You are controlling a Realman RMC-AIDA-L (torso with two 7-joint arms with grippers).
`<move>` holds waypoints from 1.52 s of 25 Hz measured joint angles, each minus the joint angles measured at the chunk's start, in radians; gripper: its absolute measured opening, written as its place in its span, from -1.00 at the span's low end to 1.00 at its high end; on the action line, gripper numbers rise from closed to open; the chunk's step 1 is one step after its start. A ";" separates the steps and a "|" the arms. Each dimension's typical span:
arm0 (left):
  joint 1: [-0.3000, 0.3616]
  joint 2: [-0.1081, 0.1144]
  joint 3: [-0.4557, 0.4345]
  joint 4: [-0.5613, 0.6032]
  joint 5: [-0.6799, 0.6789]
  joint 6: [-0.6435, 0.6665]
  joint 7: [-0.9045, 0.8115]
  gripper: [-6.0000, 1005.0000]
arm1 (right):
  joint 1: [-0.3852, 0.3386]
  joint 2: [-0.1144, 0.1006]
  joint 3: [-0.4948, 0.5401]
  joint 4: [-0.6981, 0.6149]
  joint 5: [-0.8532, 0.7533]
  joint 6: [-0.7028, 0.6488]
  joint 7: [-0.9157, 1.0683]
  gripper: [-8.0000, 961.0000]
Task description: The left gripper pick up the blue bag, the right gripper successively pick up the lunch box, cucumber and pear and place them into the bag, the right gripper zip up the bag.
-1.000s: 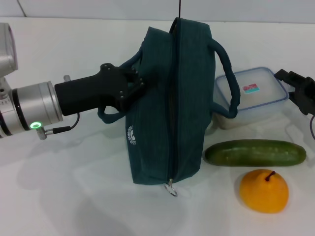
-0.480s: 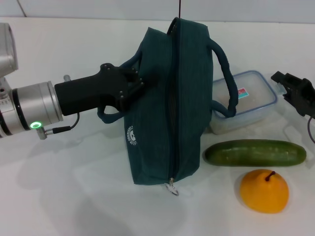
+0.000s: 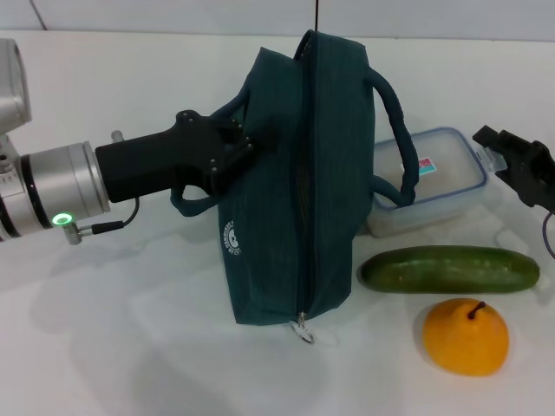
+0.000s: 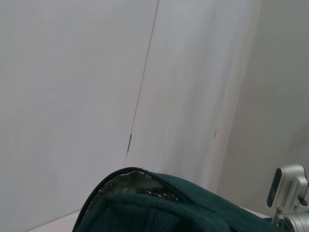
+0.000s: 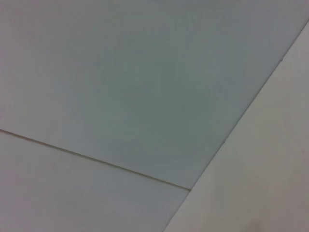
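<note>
My left gripper [image 3: 245, 144] is shut on one rope handle of the blue bag [image 3: 295, 199] and holds the bag up on its side. The bag's zipper runs down to a ring pull [image 3: 303, 330]. The bag's top edge [image 4: 159, 205] also fills the bottom of the left wrist view. The clear lunch box [image 3: 434, 186] lies right of the bag, its left end under the bag's other handle. My right gripper [image 3: 496, 156] is at the box's right end, its fingers half open. The cucumber [image 3: 449, 269] and the pear [image 3: 465, 337] lie on the table in front of the box.
The white table [image 3: 130, 347] spreads to the left and front of the bag. A pale wall [image 3: 173, 13] rises behind the table. The right wrist view holds only plain pale surfaces [image 5: 145, 96].
The right gripper has shifted left toward the bag, and the lunch box has slid left with it, further under the bag's handle. The left gripper and the bag have stayed put.
</note>
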 joint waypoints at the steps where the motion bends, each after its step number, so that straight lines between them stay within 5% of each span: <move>1: 0.000 0.000 0.000 0.000 0.000 0.000 0.000 -0.91 | -0.006 0.000 0.001 0.000 0.002 -0.004 -0.003 -0.13; 22: 0.004 0.000 0.001 0.000 0.000 0.005 0.000 -0.91 | 0.002 0.000 -0.016 -0.001 0.000 -0.023 0.024 -0.02; 38: 0.003 0.000 0.001 0.000 0.001 0.005 0.001 -0.91 | 0.014 0.000 -0.016 -0.001 0.000 -0.015 0.015 -0.18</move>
